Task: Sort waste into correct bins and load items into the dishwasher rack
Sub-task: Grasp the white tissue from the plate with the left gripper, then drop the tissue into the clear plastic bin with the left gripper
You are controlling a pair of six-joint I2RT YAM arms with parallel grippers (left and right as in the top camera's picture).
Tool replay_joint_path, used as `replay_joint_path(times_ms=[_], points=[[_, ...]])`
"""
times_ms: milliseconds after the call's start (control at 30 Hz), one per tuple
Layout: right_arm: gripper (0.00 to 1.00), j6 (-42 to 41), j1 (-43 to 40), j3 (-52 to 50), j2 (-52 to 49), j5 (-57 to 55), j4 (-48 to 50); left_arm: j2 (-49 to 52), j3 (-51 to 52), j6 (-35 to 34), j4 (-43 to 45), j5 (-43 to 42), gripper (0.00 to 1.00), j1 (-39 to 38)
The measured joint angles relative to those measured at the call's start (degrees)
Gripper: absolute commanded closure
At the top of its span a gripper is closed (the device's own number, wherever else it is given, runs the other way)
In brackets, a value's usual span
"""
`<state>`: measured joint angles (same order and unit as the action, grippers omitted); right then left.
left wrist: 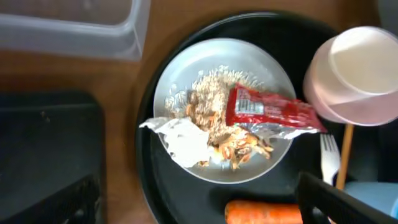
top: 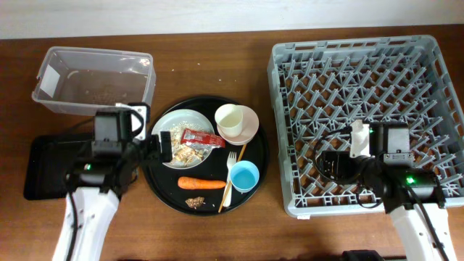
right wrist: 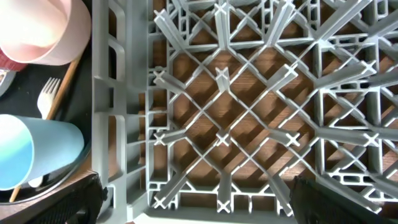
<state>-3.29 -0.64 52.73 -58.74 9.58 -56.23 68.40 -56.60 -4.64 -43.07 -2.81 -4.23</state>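
A white plate [top: 174,127] on the round black tray holds a red sauce packet [left wrist: 267,111], a crumpled napkin [left wrist: 183,138] and rice-like scraps [left wrist: 211,87]. A white cup [top: 230,119] sits in a pale bowl [top: 251,123]. A blue cup [top: 243,176], fork [top: 232,159], chopsticks [top: 226,190], carrot [top: 201,183] and brown piece [top: 194,202] lie on the tray. My left gripper [top: 156,148] [left wrist: 193,193] is open and empty at the plate's left edge. My right gripper [top: 333,165] [right wrist: 196,196] is open and empty over the grey rack's [top: 370,43] front left part.
The clear tub [top: 94,54] stands at the back left. The shallow black tray [top: 40,170] lies at the left, partly under my left arm. The round black tray [top: 163,188] sits between it and the rack, close to the rack's left wall [right wrist: 102,124].
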Motion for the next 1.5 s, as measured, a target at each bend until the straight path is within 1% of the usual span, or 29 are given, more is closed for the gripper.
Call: replay_joint_path(times_ms=[67, 100, 167, 200, 233, 267, 300, 333, 367, 400, 433, 467, 567, 600, 667, 733, 800, 833, 900, 933, 1000, 1033, 1067, 1100, 1133, 1167, 1267, 1400, 1500], points=[[0.00, 0.0, 0.0, 0.0, 0.0, 0.0, 0.0, 6.4, -0.1, -1.5, 0.8, 0.0, 0.02, 0.0], [0.00, 0.0, 0.0, 0.0, 0.0, 0.0, 0.0, 10.2, -0.1, -2.7, 1.1, -0.1, 0.06, 0.0], [0.00, 0.1, 0.0, 0.0, 0.0, 0.0, 0.1, 16.6, -0.1, -5.1, 2.5, -0.2, 0.27, 0.0], [0.00, 0.0, 0.0, 0.0, 0.0, 0.0, 0.0, 19.7, -0.1, -6.6, 3.4, -0.2, 0.41, 0.0], [0.00, 0.0, 0.0, 0.0, 0.0, 0.0, 0.0, 21.3, -0.1, -7.7, 4.0, -0.2, 0.50, 0.0], [0.00, 0.0, 0.0, 0.0, 0.0, 0.0, 0.0, 22.4, -0.1, -8.6, 4.2, -0.2, 0.66, 0.0], [0.00, 0.0, 0.0, 0.0, 0.0, 0.0, 0.0, 22.8, -0.1, -9.1, 4.4, -0.2, 0.75, 0.0], [0.00, 0.0, 0.0, 0.0, 0.0, 0.0, 0.0, 23.0, -0.1, -9.6, 4.4, -0.2, 0.78, 0.0], [0.00, 0.0, 0.0, 0.0, 0.0, 0.0, 0.0, 23.1, -0.1, -9.7, 4.6, -0.2, 0.80, 0.0], [0.00, 0.1, 0.0, 0.0, 0.0, 0.0, 0.0, 23.1, -0.1, -10.0, 4.8, -0.3, 0.86, 0.0], [0.00, 0.0, 0.0, 0.0, 0.0, 0.0, 0.0, 23.1, -0.1, -10.2, 4.8, -0.3, 0.98, 0.0], [0.00, 0.0, 0.0, 0.0, 0.0, 0.0, 0.0, 23.1, -0.1, -10.3, 4.8, -0.4, 0.99, 0.0], [0.00, 0.1, 0.0, 0.0, 0.0, 0.0, 0.0, 23.1, -0.2, -10.4, 4.5, -0.4, 0.99, 0.0], [0.00, 0.0, 0.0, 0.0, 0.0, -0.1, 0.1, 23.1, -1.1, -10.4, 1.5, -0.4, 1.00, 0.0], [0.00, 0.0, 0.0, 0.0, 0.0, -0.3, 0.0, 22.2, -5.4, -10.3, -4.2, -0.4, 1.00, 0.0], [0.00, 0.1, 0.0, 0.1, 0.0, -0.5, 0.0, 18.7, -12.3, -9.3, -4.8, -0.2, 0.99, 0.0], [0.00, 0.0, 0.0, 0.1, 0.0, -0.5, 0.0, 14.4, -16.0, -8.6, -1.3, 1.8, 0.99, 0.0], [0.00, 0.0, 0.0, 0.1, 0.0, -0.5, 0.0, 13.7, -16.5, -8.4, 2.3, 4.0, 0.99, 0.0], [0.00, 0.0, 0.0, 0.1, 0.0, -0.5, 0.0, 14.6, -16.5, -8.4, 6.8, 7.1, 1.00, 0.3], [0.00, 0.0, 0.0, 0.2, 0.0, -0.5, 0.0, 16.3, -16.6, -8.4, 11.9, 8.9, 1.00, 0.8], [0.01, 0.0, 0.0, 0.2, 0.0, -0.6, -0.1, 20.3, -16.6, -8.3, 15.6, 10.2, 0.99, 2.4], [0.00, 0.0, 0.0, 0.2, 0.0, -0.7, -0.1, 23.1, -16.7, -8.2, 18.1, 10.5, 0.88, 3.6], [0.00, 0.0, 0.0, 0.3, 0.0, -0.7, -0.1, 25.9, -16.7, -8.2, 19.9, 10.7, 0.58, 4.8], [0.01, 0.0, 0.0, 0.3, 0.0, -0.7, 0.0, 28.5, -16.7, -8.2, 20.7, 10.9, 0.45, 5.8], [0.01, 0.1, 0.0, 0.3, 0.0, -0.7, 0.0, 29.7, -16.7, -8.0, 20.8, 11.0, 0.41, 6.0], [0.01, 0.0, 0.0, 0.3, 0.0, -0.7, 0.0, 30.0, -16.7, -8.1, 20.8, 11.0, 0.33, 6.0], [0.01, 0.0, 0.0, 0.3, 0.0, -0.7, 0.0, 29.6, -16.7, -8.0, 21.3, 10.5, 0.30, 5.9], [0.01, 0.0, 0.0, 0.3, 0.0, -0.7, -0.1, 25.1, -16.9, -8.0, 20.4, 7.3, 0.30, 5.9], [0.01, 0.0, 0.0, 0.3, 0.0, -0.7, -0.2, 29.2, -17.0, -8.0, 19.2, 6.2, 0.30, 5.8]])
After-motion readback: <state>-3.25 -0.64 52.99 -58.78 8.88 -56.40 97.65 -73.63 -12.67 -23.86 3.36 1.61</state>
